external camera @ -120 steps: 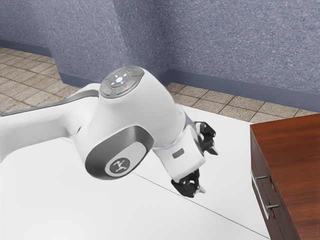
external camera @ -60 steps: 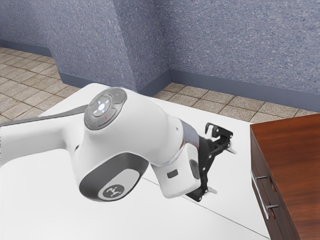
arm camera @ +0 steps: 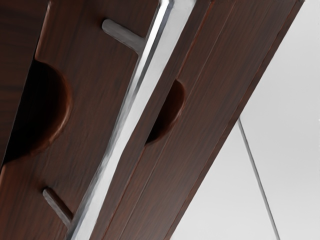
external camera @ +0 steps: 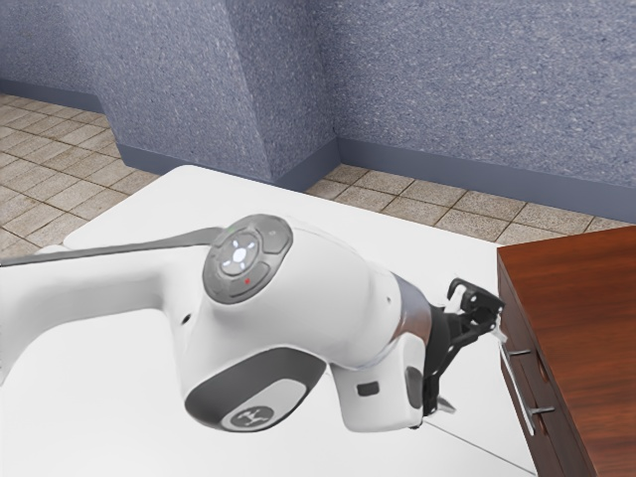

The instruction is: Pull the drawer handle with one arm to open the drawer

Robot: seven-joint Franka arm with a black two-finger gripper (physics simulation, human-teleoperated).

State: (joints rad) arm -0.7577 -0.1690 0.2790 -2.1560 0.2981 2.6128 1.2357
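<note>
The exterior view shows the end effector (external camera: 474,370) with its fingers spread wide and holding nothing. Its upper fingertip is just beside the top end of the drawer handle (external camera: 523,390). The wrist view gives the drawer handle (arm camera: 131,120) up close: a bright metal bar on two short posts, with rounded recesses in the dark wood drawer front (arm camera: 210,100) behind it. The white desk (external camera: 99,437) lies open beside the cabinet (external camera: 581,308), which stands at the exterior view's right edge.
</note>
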